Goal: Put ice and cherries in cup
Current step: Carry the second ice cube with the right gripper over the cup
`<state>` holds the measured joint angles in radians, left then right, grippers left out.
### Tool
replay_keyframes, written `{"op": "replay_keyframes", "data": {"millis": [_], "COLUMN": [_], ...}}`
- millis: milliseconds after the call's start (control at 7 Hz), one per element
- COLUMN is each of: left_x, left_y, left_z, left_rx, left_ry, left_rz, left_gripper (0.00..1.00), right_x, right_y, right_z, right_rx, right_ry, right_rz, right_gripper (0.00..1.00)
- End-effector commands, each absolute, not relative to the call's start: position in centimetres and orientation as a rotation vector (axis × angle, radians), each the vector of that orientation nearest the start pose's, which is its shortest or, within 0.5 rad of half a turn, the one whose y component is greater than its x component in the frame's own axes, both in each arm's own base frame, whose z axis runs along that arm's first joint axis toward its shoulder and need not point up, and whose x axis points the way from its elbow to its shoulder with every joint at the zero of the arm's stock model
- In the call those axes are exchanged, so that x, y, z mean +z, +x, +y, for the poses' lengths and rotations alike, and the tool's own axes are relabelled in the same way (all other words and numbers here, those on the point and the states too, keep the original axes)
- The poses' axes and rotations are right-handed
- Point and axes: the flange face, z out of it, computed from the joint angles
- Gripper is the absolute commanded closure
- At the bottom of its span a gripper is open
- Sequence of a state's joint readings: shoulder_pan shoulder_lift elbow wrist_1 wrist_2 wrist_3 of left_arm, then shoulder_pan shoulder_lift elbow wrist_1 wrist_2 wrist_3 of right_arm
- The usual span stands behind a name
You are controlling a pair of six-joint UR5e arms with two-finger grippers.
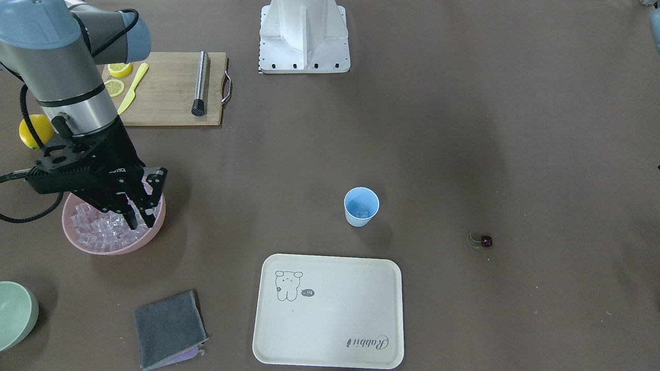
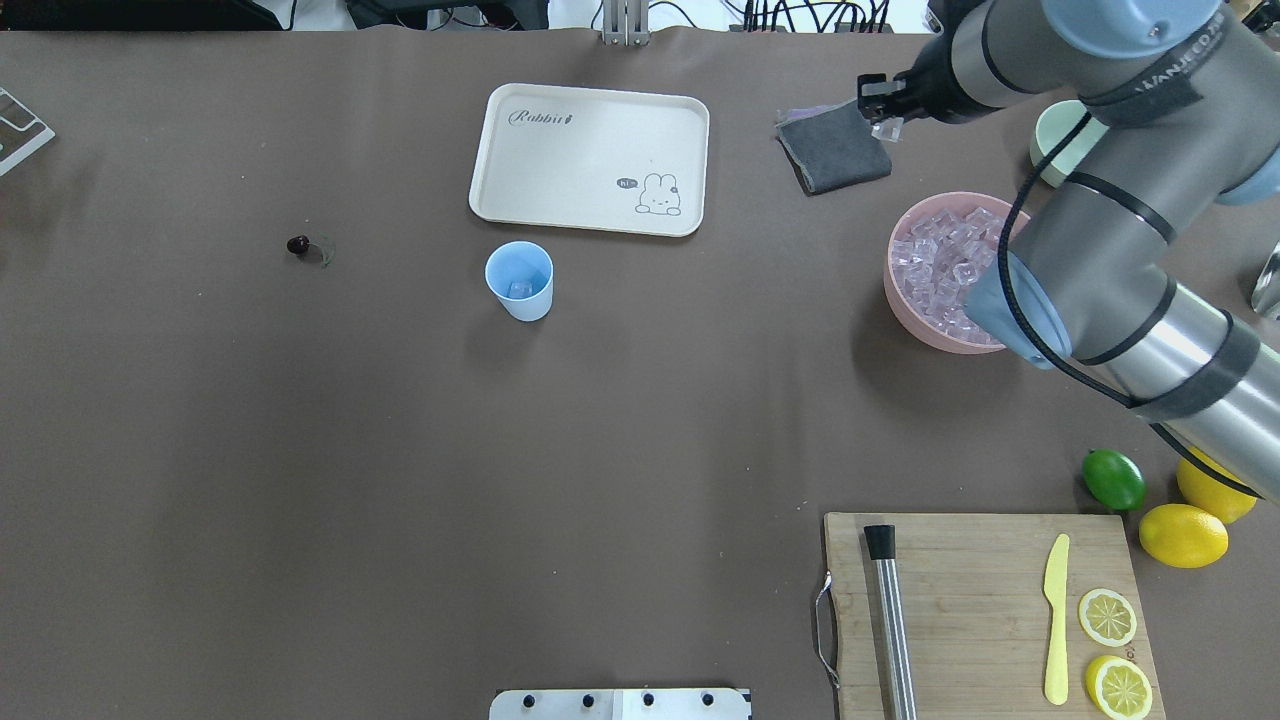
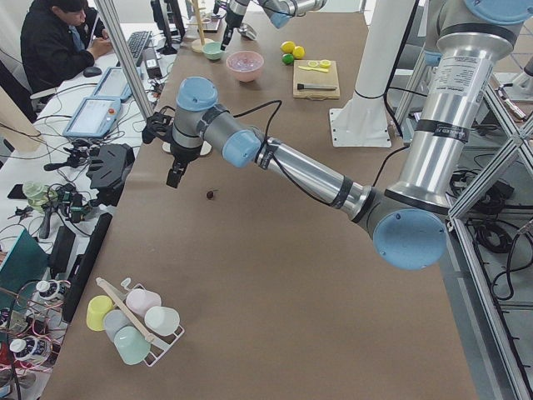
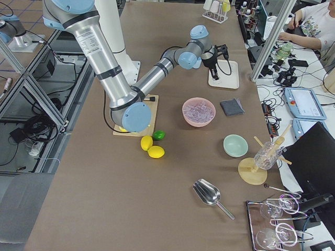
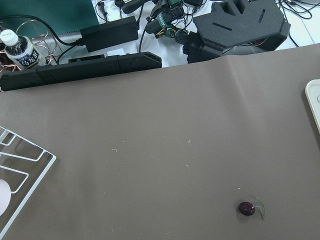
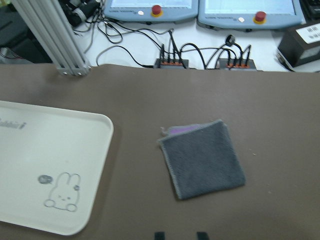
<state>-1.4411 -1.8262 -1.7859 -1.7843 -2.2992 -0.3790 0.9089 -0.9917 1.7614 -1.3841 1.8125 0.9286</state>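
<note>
Overhead exterior showed my right gripper (image 2: 884, 120) clamped on an ice cube (image 2: 886, 131) above the pink bowl (image 2: 893, 290); I judged a level carry, releasing low over the light-blue cup (image 2: 527, 305), best.

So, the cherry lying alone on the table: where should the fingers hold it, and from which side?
Probably the round dark body of the cherry, coming from straight above. It lies low on the bare table with nothing close around it, and its thin curved stem lies flat beside it, likely too fine to pinch.
</note>
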Motion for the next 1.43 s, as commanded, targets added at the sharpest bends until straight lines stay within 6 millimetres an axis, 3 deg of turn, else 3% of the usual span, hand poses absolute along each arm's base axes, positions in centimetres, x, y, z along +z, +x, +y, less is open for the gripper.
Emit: {"op": "replay_keyframes", "data": {"millis": [0,143,429,714,1000,1286], "left_x": [39.0,38.9,39.4,39.0,39.6,40.1], "left_y": [1.0,1.0,1.1,1.6,1.6,1.6], "left_z": [-58.5,-58.6,-58.9,-58.9,-58.9,-58.6], "left_rx": [0.021,0.022,0.020,0.030,0.026,0.023], "left_ry": [0.454,0.457,0.448,0.450,0.440,0.433], "left_rz": [0.839,0.840,0.839,0.842,0.840,0.839], "left_gripper": [0.02,0.02,0.02,0.02,0.02,0.02], "right_x": [14.2,10.9,9.3,6.5,7.7,9.0], "right_y": [-38.2,-41.4,-48.4,-56.3,-60.6,-62.5], "right_z": [-58.3,-57.2,-55.4,-52.5,-50.9,-49.9], "right_rx": [0.106,0.093,0.043,0.003,-0.033,-0.053], "right_ry": [0.584,0.638,0.704,0.731,0.751,0.729], "right_rz": [-0.871,-0.883,-0.957,-0.973,-1.026,-1.007], "right_gripper": [1.00,1.00,1.00,1.00,1.00,1.00]}}
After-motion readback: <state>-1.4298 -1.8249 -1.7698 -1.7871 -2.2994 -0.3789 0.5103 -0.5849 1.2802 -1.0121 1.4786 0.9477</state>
